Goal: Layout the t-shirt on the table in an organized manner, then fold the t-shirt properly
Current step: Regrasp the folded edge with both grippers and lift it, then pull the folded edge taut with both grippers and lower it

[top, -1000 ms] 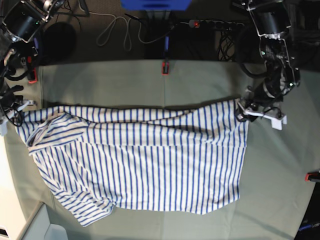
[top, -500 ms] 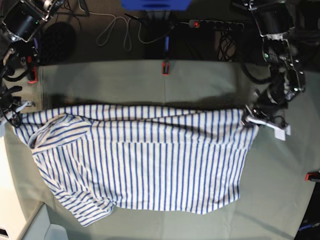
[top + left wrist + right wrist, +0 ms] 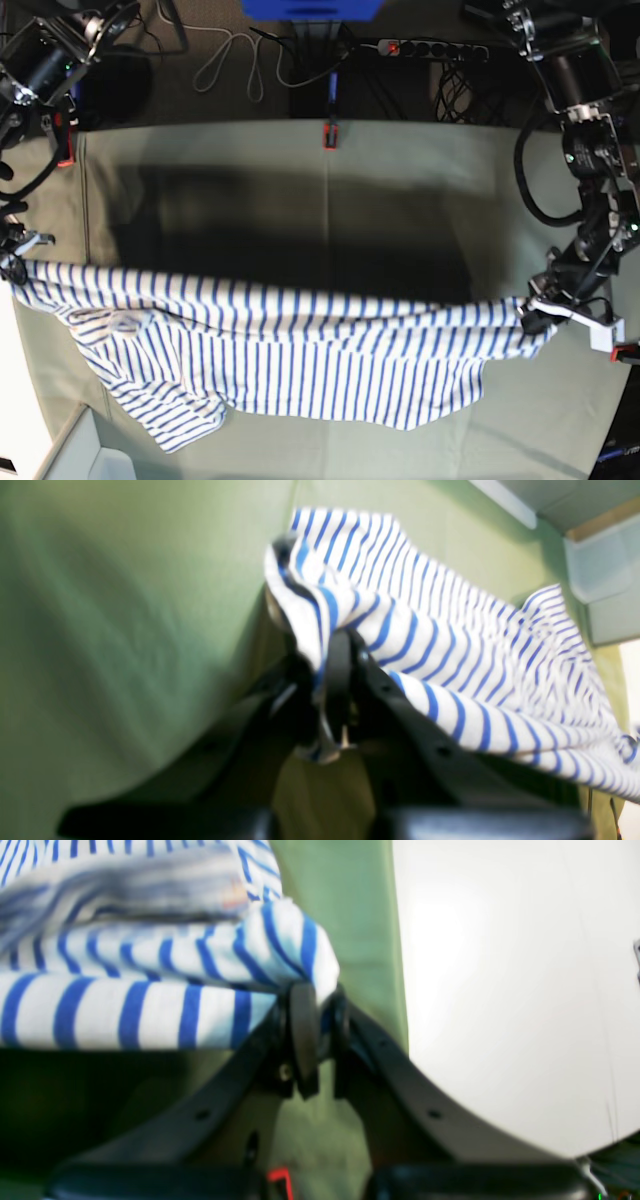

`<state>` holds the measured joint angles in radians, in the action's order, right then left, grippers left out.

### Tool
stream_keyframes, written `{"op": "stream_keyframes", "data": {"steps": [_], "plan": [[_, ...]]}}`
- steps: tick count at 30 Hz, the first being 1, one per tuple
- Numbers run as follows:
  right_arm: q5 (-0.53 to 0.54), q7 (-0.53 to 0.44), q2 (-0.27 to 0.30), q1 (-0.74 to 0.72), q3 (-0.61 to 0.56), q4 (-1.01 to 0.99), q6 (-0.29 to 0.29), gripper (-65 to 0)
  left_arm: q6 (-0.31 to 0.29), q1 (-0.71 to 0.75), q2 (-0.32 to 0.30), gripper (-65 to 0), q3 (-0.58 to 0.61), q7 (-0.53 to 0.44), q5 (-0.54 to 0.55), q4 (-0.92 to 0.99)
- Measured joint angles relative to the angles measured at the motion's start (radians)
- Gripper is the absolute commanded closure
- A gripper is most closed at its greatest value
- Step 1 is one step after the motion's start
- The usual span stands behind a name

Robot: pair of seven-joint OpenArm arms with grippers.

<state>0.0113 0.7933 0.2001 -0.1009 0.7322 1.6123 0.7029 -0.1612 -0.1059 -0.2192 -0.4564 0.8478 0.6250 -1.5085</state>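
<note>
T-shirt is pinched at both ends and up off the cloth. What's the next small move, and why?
Probably keep both arms drawing the lifted edge toward the near side, then lower it flat. The left gripper and right gripper each clamp a corner of the t-shirt, its top edge stretched between them above its shadow on the table. The lower half lies mostly flat, one sleeve crumpled at lower left.

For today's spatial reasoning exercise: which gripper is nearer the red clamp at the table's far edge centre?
Left, though only slightly. The right gripper is down-left of the red clamp; the left gripper sits lower but nearer, down-right.
</note>
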Motion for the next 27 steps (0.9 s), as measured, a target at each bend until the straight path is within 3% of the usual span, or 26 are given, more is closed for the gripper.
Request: {"op": "stream_keyframes", "data": {"steps": [7,12,17,27], "plan": [[0.011,-0.011,0.002,-0.041,0.003,0.007,-0.001,0.0,0.000,-0.023,0.000,-0.2,0.000,-0.011,-0.003,0.023],[0.001,0.001,-0.005,0.078,0.008,0.004,0.000,0.0,-0.007,0.040,0.001,-0.2,0.000,-0.008,-0.004,0.089],[0.005,-0.017,-0.055,0.158,0.009,0.001,0.000,0.0,-0.002,0.117,0.000,-0.2,0.000,-0.016,-0.009,0.166],[-0.005,-0.278,-0.145,0.345,0.007,0.002,0.000,0.0,-0.004,0.231,0.000,-0.2,-0.003,-0.027,-0.004,0.184]]}}
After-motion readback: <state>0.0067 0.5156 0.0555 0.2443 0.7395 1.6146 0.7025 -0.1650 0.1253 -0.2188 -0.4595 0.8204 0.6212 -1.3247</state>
